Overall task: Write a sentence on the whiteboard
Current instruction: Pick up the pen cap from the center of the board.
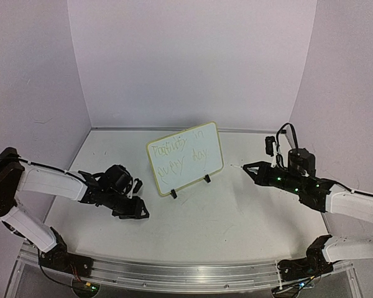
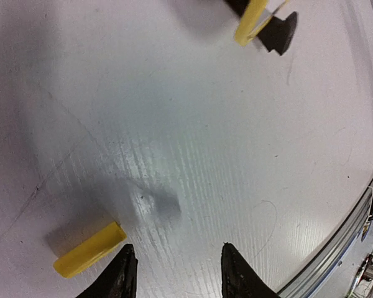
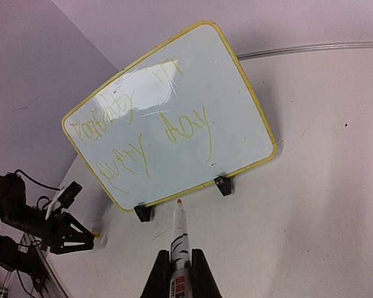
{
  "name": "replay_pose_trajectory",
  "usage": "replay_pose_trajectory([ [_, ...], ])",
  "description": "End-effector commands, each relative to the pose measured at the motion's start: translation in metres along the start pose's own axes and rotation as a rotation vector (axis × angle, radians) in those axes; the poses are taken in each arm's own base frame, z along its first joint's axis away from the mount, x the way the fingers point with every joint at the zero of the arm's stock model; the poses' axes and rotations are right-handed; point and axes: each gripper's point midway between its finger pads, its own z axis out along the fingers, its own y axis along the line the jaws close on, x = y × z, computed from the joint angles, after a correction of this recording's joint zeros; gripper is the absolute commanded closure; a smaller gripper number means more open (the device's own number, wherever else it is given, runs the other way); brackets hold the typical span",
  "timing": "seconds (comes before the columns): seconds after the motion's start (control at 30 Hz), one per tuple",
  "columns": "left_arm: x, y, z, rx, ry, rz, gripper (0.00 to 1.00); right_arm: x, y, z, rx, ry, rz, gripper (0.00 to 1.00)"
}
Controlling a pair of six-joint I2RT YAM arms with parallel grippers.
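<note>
The whiteboard (image 1: 185, 158) stands tilted on two black feet at the table's middle back. The sentence (image 1: 177, 155) crosses its face in two thin yellowish-green lines, which the right wrist view (image 3: 143, 133) also shows on the board (image 3: 236, 143). My right gripper (image 1: 247, 167) is shut on a white marker (image 3: 179, 230) with its cap off. The marker tip points at the board's lower edge, a short way off it. My left gripper (image 1: 137, 210) is open and empty (image 2: 177, 251), low over the table left of the board. A yellow marker cap (image 2: 90, 249) lies beside its left finger.
Pale walls close in the table on three sides. An aluminium rail (image 1: 186, 273) runs along the near edge. One board corner and a black foot (image 2: 280, 31) show in the left wrist view. A metal rail (image 3: 311, 48) lies along the back wall.
</note>
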Motion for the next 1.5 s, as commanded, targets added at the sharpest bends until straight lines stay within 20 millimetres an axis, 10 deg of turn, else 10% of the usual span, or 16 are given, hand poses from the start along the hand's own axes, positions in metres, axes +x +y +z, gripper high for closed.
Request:
replay_pose_trajectory([
  [0.0, -0.033, -0.027, -0.036, 0.039, -0.14, 0.118, 0.5, -0.01, 0.003, -0.003, -0.003, -0.045, -0.017, 1.0],
  [0.37, -0.029, 0.019, -0.023, -0.198, -0.071, 0.228, 0.43, -0.013, 0.006, -0.005, -0.013, -0.051, -0.017, 1.0],
  [1.47, 0.021, 0.031, -0.005, -0.179, 0.138, 0.197, 0.6, -0.01, 0.003, -0.002, -0.003, -0.037, -0.011, 1.0],
])
